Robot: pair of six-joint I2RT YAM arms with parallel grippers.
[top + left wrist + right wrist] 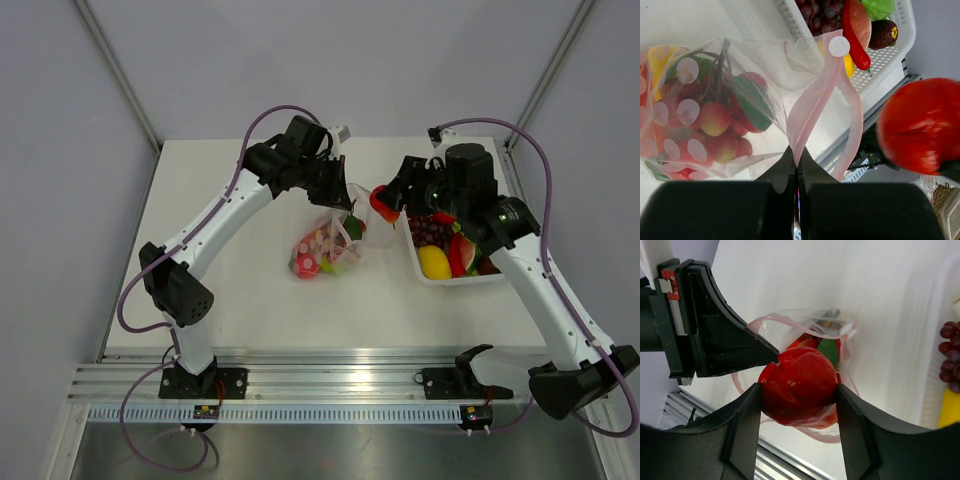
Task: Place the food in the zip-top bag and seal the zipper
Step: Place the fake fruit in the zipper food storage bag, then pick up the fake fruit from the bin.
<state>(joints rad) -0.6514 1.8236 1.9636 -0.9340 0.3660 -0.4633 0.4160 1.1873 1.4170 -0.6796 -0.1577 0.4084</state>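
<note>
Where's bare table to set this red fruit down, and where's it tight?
Bare table runs along the near edge, before the zip-top bag and white tray; more lies left of the left arm. Tight: between bag and tray, where the right jaws hold the red toy fruit.

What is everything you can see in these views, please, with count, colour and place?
zip-top bag: one, clear, mid-table, left of the tray.
zipper: one, pink-red, along the bag's open mouth, pinched by the left gripper.
bagged food: several, red, yellow, green, inside the bag.
red fruit: one, red, in the right gripper beside the bag's mouth.
tray: one, white, right side of the table.
tray food: several, dark purple grapes, red chilli, yellow, green and dark pieces, in the tray.
table: one, white, under everything.
left gripper: one, black, shut on the zipper.
right gripper: one, black, shut on the red fruit.
</note>
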